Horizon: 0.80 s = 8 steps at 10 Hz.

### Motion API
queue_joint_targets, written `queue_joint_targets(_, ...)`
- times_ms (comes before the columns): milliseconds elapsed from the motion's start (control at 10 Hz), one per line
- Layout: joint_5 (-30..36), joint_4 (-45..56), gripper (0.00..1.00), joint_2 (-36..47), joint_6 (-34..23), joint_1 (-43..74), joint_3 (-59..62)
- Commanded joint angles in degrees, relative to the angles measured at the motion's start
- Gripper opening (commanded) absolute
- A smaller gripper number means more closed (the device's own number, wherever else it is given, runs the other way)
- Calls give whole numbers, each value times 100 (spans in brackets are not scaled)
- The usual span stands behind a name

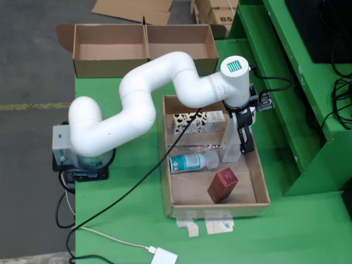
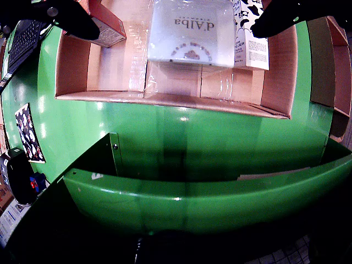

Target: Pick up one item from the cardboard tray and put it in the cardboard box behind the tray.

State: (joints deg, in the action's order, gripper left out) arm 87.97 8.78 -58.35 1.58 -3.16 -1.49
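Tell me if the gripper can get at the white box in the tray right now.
Probably yes: the gripper hangs open right over the white box, fingers either side in the wrist view, with nothing lying on top of it.

You've got a matt brown cardboard tray point(image 1: 258, 181) w/ clear glossy tape on its floor, on a smooth, shiny green table point(image 1: 132, 209). Arm point(image 1: 143, 104) is glossy white plastic. Bottle point(image 1: 190, 162) looks translucent plastic; red carton point(image 1: 222, 185) glossy.
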Motion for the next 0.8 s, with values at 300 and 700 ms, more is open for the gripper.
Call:
queue_joint_targets(300, 55, 224, 100, 173, -1, -2, 149)
queue_joint_targets(700, 72, 320, 100, 194, -4, 4, 149)
